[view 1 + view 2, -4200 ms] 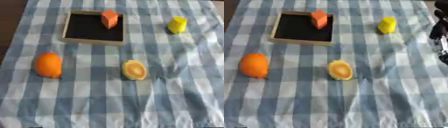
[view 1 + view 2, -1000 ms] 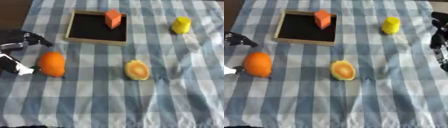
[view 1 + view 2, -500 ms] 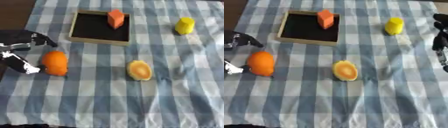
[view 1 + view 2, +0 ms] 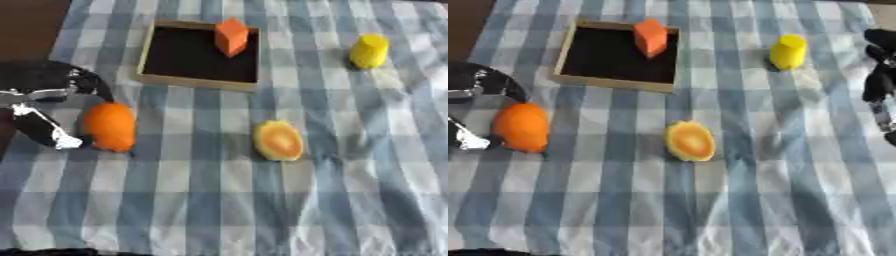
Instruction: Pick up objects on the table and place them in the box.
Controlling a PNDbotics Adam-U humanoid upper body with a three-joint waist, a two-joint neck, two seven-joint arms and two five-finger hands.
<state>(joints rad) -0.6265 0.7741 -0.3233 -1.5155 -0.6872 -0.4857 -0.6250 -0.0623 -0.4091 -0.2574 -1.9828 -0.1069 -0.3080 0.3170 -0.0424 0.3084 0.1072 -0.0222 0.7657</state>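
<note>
The left hand [image 4: 44, 107] sits at the left edge of the table [image 4: 350, 200], its fingers [image 4: 48, 131] spread in an open arc around the round orange fruit [image 4: 110, 126], a white-tipped one just beside it; whether they touch it cannot be told. Inside the shallow wooden box with a black floor [image 4: 197, 57] stands an orange block [image 4: 231, 36]. A halved orange [image 4: 278, 141] lies mid-cloth on the blue-and-white checked tablecloth [image 4: 219, 210], and a yellow cylinder [image 4: 369, 51] stands far right. The right hand [image 4: 880, 85] shows at the right edge, too blurred to tell its fingers.
</note>
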